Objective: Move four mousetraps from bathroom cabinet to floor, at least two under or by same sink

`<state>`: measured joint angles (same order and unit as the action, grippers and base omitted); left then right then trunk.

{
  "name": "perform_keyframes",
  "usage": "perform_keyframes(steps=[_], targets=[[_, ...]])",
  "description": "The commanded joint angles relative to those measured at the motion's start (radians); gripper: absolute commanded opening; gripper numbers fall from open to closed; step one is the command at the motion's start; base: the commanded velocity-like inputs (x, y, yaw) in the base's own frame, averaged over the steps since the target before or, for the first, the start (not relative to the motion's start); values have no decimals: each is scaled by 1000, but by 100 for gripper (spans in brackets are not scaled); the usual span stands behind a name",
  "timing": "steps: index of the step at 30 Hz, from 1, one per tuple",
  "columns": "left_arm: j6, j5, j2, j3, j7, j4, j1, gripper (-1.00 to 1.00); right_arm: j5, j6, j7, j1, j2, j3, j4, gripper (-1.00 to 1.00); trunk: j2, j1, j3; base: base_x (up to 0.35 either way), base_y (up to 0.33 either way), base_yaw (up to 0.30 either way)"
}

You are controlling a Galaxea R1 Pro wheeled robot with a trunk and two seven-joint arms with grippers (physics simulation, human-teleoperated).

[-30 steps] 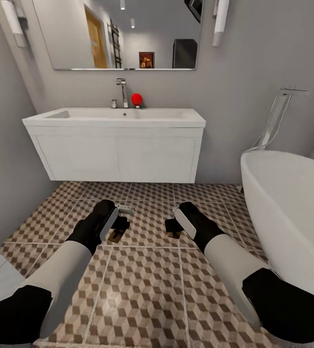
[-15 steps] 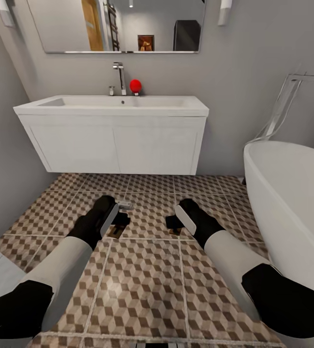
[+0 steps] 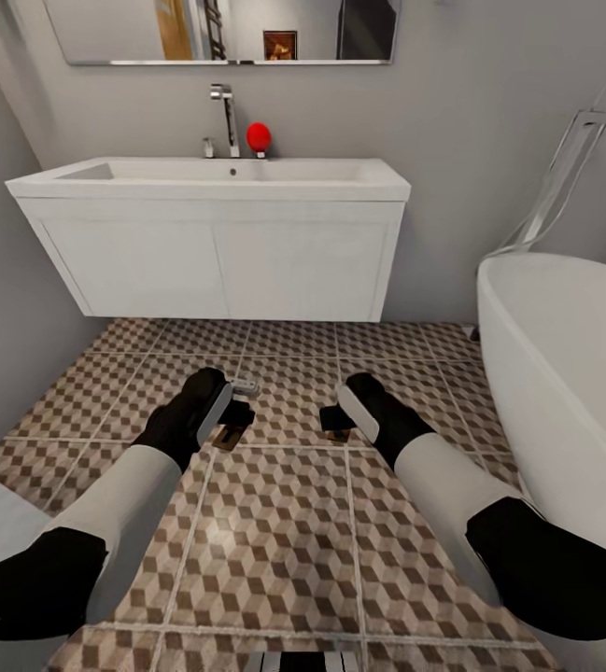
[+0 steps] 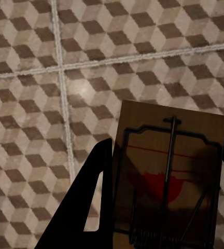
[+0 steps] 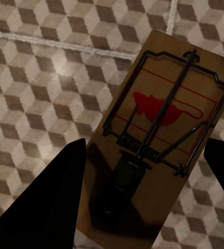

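Observation:
Both arms hang low over the bathroom floor (image 3: 274, 551), in front of the sink (image 3: 237, 173). My left gripper (image 3: 232, 420) is shut on a mousetrap (image 3: 229, 435). In the left wrist view this tan board (image 4: 169, 171) with its dark wire and red spot sits between the black fingers (image 4: 91, 192) of the left gripper (image 4: 166, 155), above the tiles. My right gripper (image 3: 332, 422) is shut on a second mousetrap (image 3: 338, 435). That mousetrap (image 5: 161, 129) is gripped at its edges by the right gripper (image 5: 145, 145). The cabinet is in view.
A white wall-hung vanity (image 3: 214, 257) carries the sink, with open floor beneath it. A faucet (image 3: 222, 117) and a red ball (image 3: 259, 136) stand on its back edge. A white bathtub (image 3: 573, 373) fills the right side. A grey wall (image 3: 4, 327) closes the left.
The whole view has shifted: the sink and tub appear larger and the mirror has slid upward, so the camera has moved. Both grippers keep their traps and pose.

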<state>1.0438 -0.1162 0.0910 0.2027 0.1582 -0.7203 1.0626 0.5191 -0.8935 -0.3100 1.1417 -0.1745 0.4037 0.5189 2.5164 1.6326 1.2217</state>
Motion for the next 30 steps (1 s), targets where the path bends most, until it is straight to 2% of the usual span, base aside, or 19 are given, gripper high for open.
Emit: perform_keyframes(steps=[1, 10, 30], targets=[[3, -10, 0, 3, 9, 1, 5, -100, 10, -2, -9, 6, 0, 3, 0, -100, 1, 0, 5, 0, 0, 0], [3, -10, 1, 3, 9, 25, 49, -100, 10, -5, -20, 47, 0, 3, -3, -100, 3, 4, 40, 0, 0, 0], [3, -11, 3, 3, 9, 39, 94, -100, 13, -5, -52, 84, 0, 3, -8, -100, 7, 13, 117, 0, 0, 0]])
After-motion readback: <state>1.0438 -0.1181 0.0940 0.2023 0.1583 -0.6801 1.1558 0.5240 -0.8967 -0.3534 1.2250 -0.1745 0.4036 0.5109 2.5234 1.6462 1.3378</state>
